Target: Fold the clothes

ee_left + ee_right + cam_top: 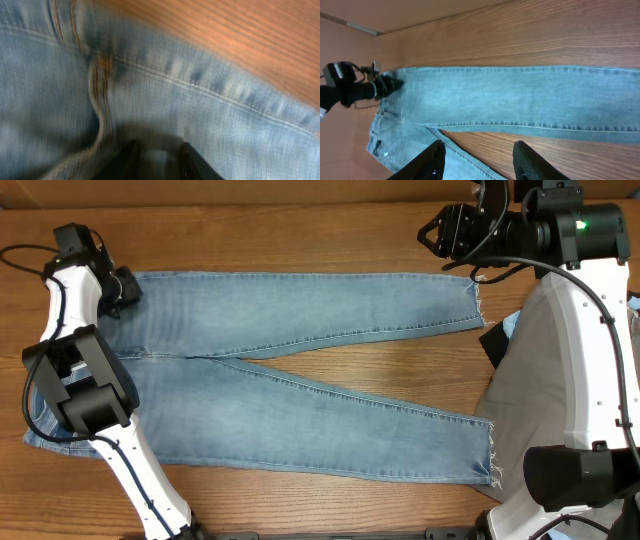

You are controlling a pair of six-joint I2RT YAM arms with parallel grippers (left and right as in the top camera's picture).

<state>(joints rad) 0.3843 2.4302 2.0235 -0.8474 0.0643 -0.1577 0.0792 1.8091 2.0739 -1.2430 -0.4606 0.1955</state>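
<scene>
Wooden table (pixel 300 210) bears jeans (pixel 300 330), grey garment (pixel 530 370) beside hems; left claw (pixel 157 156) barely parted, right claw (pixel 479 148) gaping empty.

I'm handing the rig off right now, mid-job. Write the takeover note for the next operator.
Left gripper: fingers parted, down on the jeans at the waistband's far corner; no cloth visibly pinched.
Right gripper: open, empty, above the table near the far leg's frayed hem.
Jeans: spread flat, waist on the left arm's side, legs splayed in a V.
Grey garment: heaped by the right arm, unfolded.
Done: jeans laid out.
Left: every fold; probably bring one leg over the other first.
</scene>
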